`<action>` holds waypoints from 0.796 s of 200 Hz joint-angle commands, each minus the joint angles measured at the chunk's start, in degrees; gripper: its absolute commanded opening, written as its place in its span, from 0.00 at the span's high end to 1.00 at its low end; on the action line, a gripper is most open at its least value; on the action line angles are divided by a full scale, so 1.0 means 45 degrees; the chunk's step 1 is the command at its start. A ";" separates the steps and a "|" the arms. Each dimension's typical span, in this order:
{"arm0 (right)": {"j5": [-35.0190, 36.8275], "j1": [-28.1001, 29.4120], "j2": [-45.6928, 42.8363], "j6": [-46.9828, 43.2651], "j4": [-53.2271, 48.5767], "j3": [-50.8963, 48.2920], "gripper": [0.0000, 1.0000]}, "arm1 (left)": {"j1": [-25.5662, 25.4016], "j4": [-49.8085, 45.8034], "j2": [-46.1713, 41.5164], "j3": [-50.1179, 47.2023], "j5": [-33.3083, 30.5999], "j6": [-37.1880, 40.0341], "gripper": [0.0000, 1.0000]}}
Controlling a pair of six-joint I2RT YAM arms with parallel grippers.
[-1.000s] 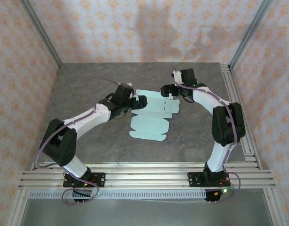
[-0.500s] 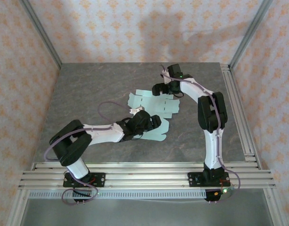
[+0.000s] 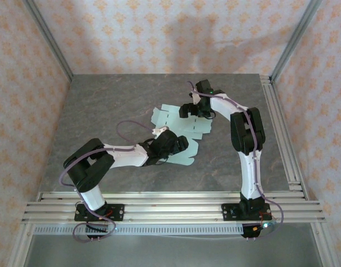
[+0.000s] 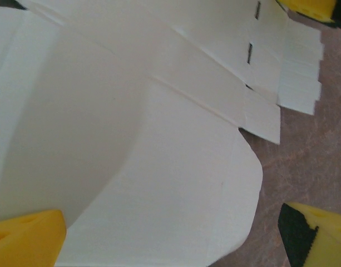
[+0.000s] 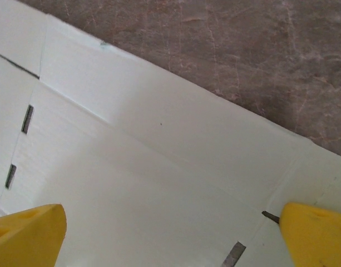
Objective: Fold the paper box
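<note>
- Paper box (image 3: pixel 184 127) lies unfolded and flat at the middle of the counter (image 3: pixel 103 105). It looks like light, thin card: floppy, easily creased and likely to slide.
- Best taken by a flap edge beside a score line.
- Left hand (image 3: pixel 174 144), released and spread wide, hangs over the rounded flap toward the counter's near side.
- Right hand (image 3: pixel 196 109), likewise spread, sits over the far panel.
- Bare counter on every side leaves folding room.

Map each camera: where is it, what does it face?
Top external: above, behind the bases; looks down on table, paper box, both arms.
Left wrist: on left end effector, facing box's rounded flap; yellow fingers show.
Right wrist: on right end effector, facing slotted panels; yellow fingers show.
Shared: the box, in all three.
</note>
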 commanded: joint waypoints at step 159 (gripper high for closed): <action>-0.0069 -0.0251 -0.7459 0.2745 0.4211 -0.8899 0.01 | 0.3357 -0.3594 -0.0884 0.1148 0.1186 0.3943 0.00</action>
